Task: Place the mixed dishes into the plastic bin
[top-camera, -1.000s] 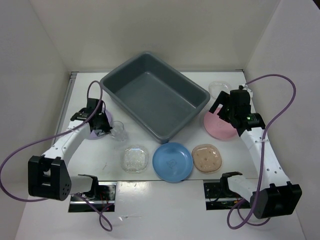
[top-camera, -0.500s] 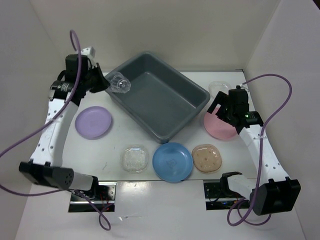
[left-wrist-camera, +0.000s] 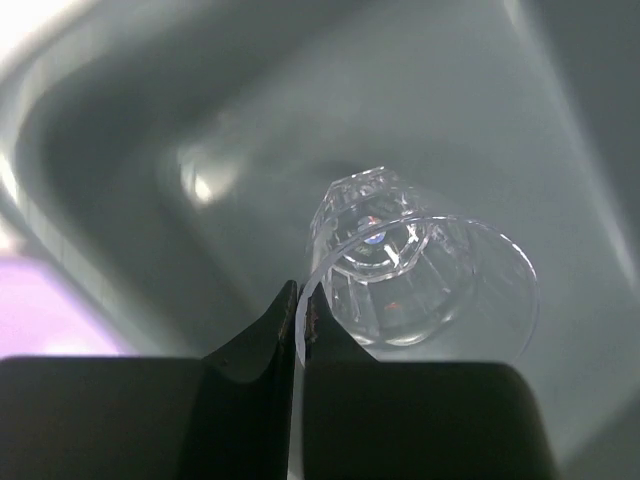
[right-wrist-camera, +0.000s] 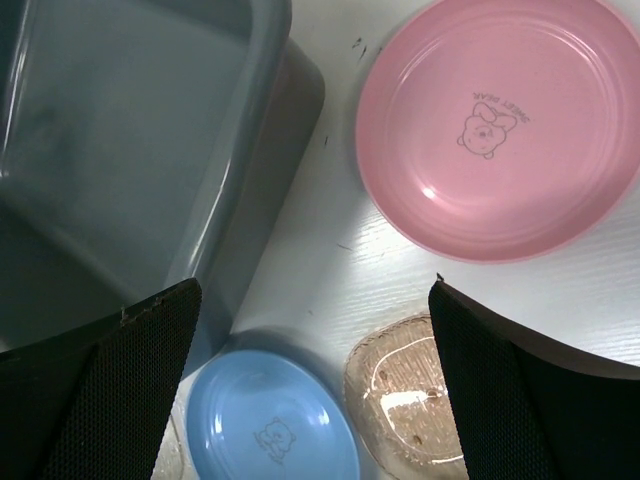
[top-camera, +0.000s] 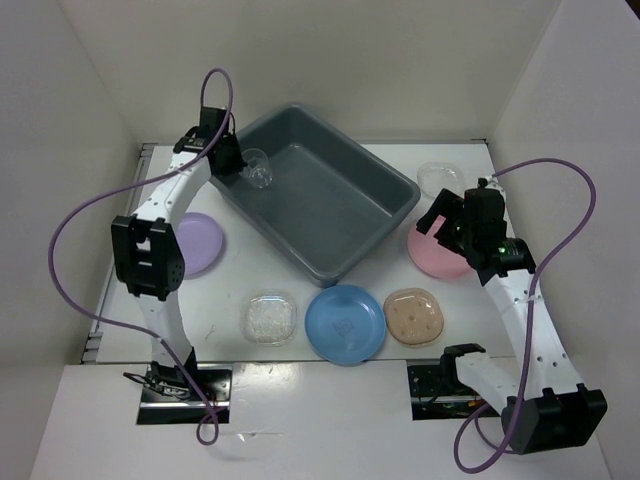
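Cup (left-wrist-camera: 420, 265) pinched by left gripper (left-wrist-camera: 298, 310) over bin (top-camera: 320, 210), right gripper (right-wrist-camera: 310, 320) spread wide

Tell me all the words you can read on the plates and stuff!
"SWEET BEAR": on the pink plate, printed by a small bear drawing; it shows upside down in the right wrist view.
Blue plate: a bear drawing in the middle; any words there are too small to read.
Cup and bin: no words seen.
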You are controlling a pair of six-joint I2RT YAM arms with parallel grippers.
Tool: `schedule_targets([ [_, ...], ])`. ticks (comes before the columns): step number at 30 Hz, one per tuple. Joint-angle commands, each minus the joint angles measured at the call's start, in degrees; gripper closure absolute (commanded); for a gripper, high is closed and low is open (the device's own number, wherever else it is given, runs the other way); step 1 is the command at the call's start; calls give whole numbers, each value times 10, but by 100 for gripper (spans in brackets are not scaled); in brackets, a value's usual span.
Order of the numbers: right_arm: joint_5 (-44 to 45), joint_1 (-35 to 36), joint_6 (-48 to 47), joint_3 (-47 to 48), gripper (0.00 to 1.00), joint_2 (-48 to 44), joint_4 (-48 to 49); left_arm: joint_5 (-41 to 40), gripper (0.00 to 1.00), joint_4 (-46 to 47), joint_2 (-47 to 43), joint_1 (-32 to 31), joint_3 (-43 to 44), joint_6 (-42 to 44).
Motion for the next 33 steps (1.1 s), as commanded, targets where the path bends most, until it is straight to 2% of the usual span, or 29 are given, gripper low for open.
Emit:
schedule_targets([
  [1, -10, -4, 1, -1, 0, -7, -9, -66, 100, 34, 55, -1, 80, 4],
  [11, -10, -4, 1, 4, 0, 16, 3, -73, 100, -1, 153, -7, 160, 15],
  [15, -5, -4, 1, 4, 0, 27, 10, -66, 88, -11, 167, -7, 166, 20],
  [16, -5, -4, 1, 4, 0, 33, 10, -60, 88, -11, 167, -7, 166, 20],
  [17, -5, -4, 1, 10, 0, 33, 16, -60, 81, -11, 167, -7, 166, 20],
  [18, -5, -4, 1, 10, 0, 39, 16, -55, 79, -11, 167, -7, 171, 20],
  [19, -5, -4, 1, 10, 0, 39, 16, -55, 73, -11, 161, -7, 177, 20],
  [22, -5, -4, 1, 10, 0, 44, 21, 1, 42, -18, 136, -7, 211, 15],
  [23, -5, -4, 1, 10, 0, 44, 21, 22, 36, -18, 120, -7, 221, 15],
  [24, -11, -4, 1, 10, 0, 44, 21, 22, 36, -18, 109, -7, 227, 7],
  [25, -11, -4, 1, 10, 0, 44, 21, 29, 6, -7, 75, -7, 222, -3],
  [26, -11, -4, 1, 10, 0, 44, 21, 29, 0, 4, 53, -7, 212, -3],
  [30, -16, -4, 1, 10, 0, 33, 21, 5, 0, 65, -64, 8, 115, -18],
  [31, -16, -4, 1, 4, 0, 33, 21, 5, 0, 91, -119, 19, 84, -36],
  [32, -16, -4, 1, 4, 0, 26, 21, 10, 0, 108, -150, 51, 7, -48],
  [33, -23, -4, 1, -2, 0, 19, 21, 18, 3, 133, -208, 73, -35, -78],
])
